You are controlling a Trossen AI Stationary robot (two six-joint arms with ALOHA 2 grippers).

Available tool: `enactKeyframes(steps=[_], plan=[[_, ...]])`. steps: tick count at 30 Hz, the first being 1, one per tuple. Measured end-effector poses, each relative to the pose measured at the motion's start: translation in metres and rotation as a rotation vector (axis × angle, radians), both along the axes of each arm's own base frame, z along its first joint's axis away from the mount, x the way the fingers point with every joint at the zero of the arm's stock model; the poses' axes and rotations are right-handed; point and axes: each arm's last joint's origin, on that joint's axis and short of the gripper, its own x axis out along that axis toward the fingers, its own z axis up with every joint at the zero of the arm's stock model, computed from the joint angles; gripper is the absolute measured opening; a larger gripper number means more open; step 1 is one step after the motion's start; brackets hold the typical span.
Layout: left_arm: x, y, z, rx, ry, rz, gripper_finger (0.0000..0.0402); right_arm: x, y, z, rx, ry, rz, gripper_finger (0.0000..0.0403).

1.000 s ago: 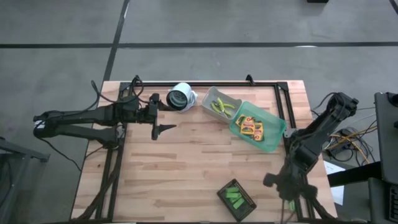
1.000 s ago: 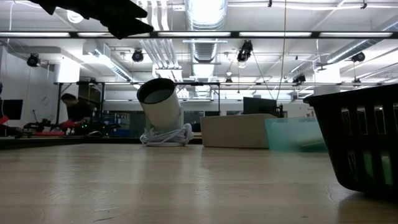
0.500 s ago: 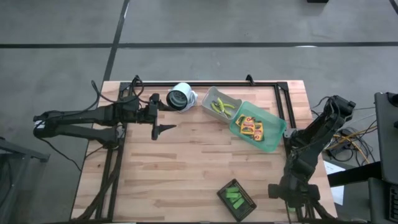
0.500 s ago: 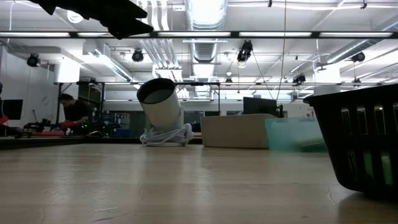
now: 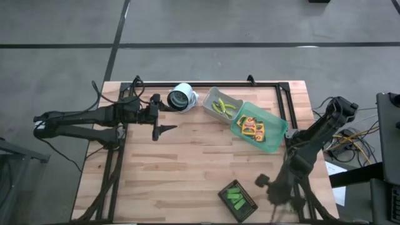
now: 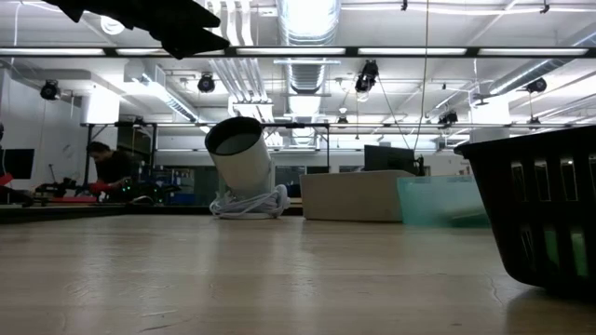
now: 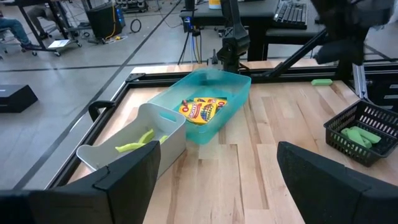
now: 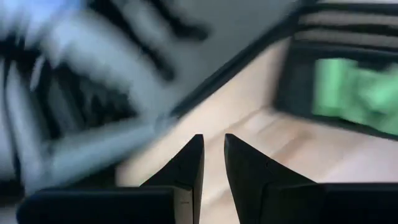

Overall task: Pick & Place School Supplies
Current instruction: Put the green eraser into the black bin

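Observation:
The yellow packs (image 5: pixel 253 127) (image 7: pixel 202 110) lie flat in the green bin. Yellow-handled tools (image 5: pixel 223 107) (image 7: pixel 137 142) lie in the grey bin beside it. Bright green blocks (image 5: pixel 236 198) (image 7: pixel 359 133) (image 8: pixel 354 93) sit in the dark tray near the table's near edge. My left gripper (image 5: pixel 169 117) hovers open over the far left of the table, pointing toward the bins. My right gripper (image 5: pixel 262 183) (image 8: pixel 213 146) is blurred, just right of the dark tray, with its fingers close together and nothing between them.
A white round device (image 5: pixel 181 98) (image 6: pixel 244 158) stands at the far edge, left of the grey bin (image 5: pixel 232 100). The green bin (image 5: pixel 278 134) is right of centre, and the dark tray (image 6: pixel 549 214) is at the near right. Bare wood lies in the table's middle (image 5: pixel 187 162).
My right gripper has swung along the table's near right edge toward the left, closer to the dark tray, and it is blurred by the motion. The left arm and all the supplies have stayed where they were.

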Motion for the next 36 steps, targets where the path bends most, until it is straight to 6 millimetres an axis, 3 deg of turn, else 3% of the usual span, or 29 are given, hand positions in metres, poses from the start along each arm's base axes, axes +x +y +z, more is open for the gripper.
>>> enactKeyframes(steps=[4, 7, 16, 23, 30, 36], plan=[[0.000, 0.000, 0.000, 0.000, 0.000, 0.000, 0.0328, 0.021, -0.005, 0.009, 0.094, 0.267, -0.488, 0.0061], [0.000, 0.000, 0.000, 0.000, 0.001, 0.000, 0.0328, 0.029, -0.010, 0.009, 0.162, 0.511, -0.754, 0.0061], [0.000, 0.000, 0.000, 0.000, 0.001, 0.000, 0.0328, 0.011, 0.001, -0.015, 0.124, 0.921, -1.112, 0.0061], [0.000, 0.000, 0.000, 0.000, 0.001, 0.000, 0.0328, 0.002, 0.012, -0.034, 0.035, 1.115, -1.379, 0.0061], [0.000, 0.000, 0.000, 0.000, 0.001, 0.000, 0.0328, -0.008, 0.024, -0.047, -0.145, 1.429, -1.356, 0.0061], [0.000, 0.000, 0.000, 0.000, 0.001, 0.000, 0.0328, -0.012, 0.029, -0.054, -0.237, 1.534, -1.292, 0.0061]])
